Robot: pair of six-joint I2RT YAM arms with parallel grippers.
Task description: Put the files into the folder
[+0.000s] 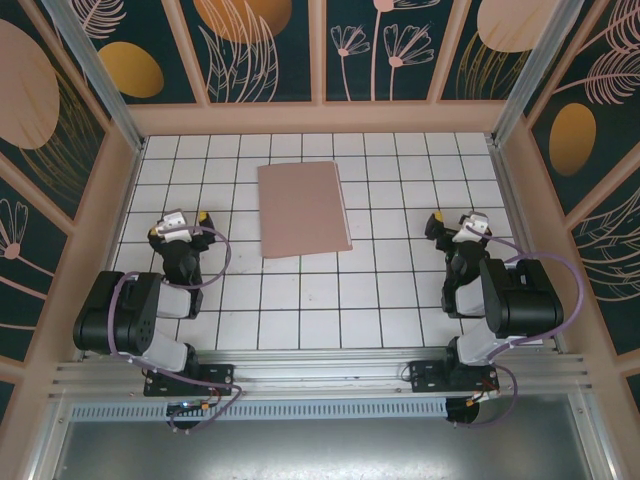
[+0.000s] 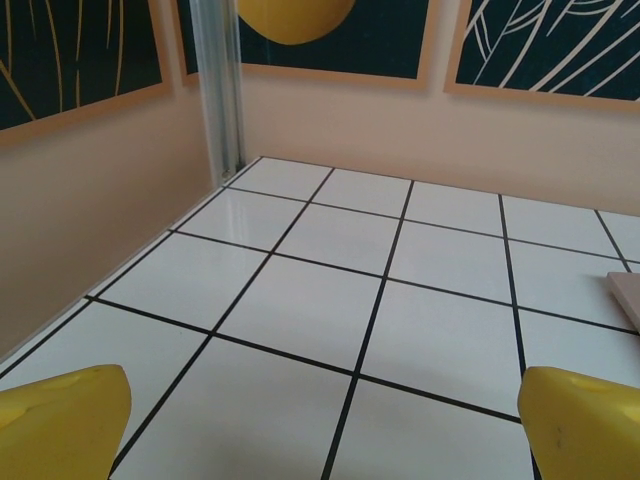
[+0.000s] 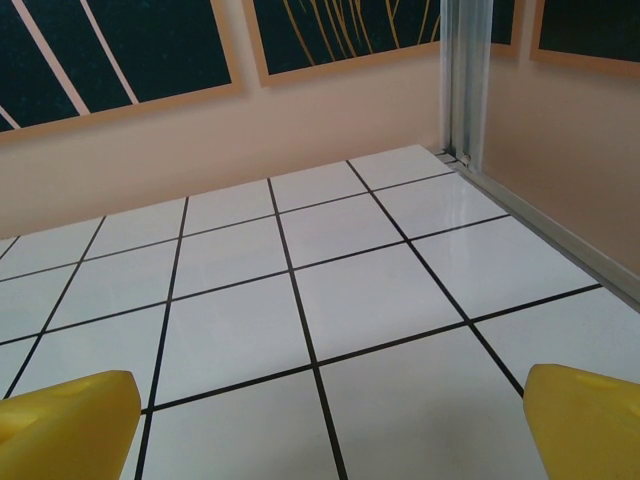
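Observation:
The pinkish-brown folder [image 1: 303,208] lies flat and closed on the white tiled table, at the middle toward the back. A corner of the folder [image 2: 628,296] peeks in at the right edge of the left wrist view. The files are out of view. My left gripper [image 1: 180,222] is raised on the left side, open, with nothing between its yellow fingertips [image 2: 60,420]. On the right side my right gripper [image 1: 459,224] is open too, its yellow fingertips [image 3: 65,425] wide apart over bare tile. Both grippers are well apart from the folder.
Pink walls with dark floral panels close in the table on three sides. Metal corner posts [image 2: 220,90] [image 3: 462,75] stand at the back corners. An aluminium rail [image 1: 320,375] carries both arm bases along the near edge.

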